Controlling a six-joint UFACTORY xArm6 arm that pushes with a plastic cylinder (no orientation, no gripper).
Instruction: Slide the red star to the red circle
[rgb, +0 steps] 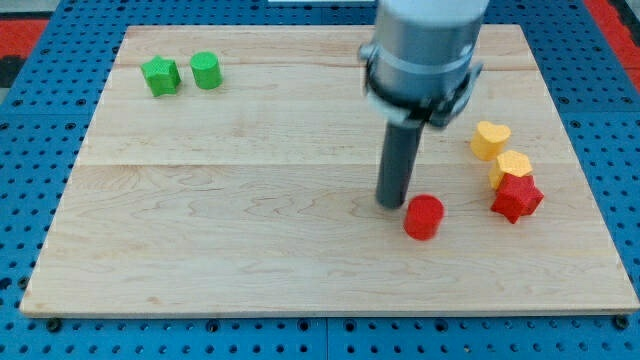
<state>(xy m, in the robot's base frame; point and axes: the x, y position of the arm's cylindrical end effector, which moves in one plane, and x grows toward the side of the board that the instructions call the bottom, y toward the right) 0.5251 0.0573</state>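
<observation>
Camera view | my tip (389, 205) just left of red circle (423, 217) | red star (516, 197) apart | no jaws | wooden board (230, 230)

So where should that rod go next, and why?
Probably around to the view's right of the red star. My tip sits just left of the red circle, on the wrong side; the star must be pushed leftward toward the circle.

My tip (391, 205) rests on the table (230, 240), the dark rod standing nearly upright beneath a grey cylindrical housing (cut off at the view's top), right of the view's centre.
</observation>
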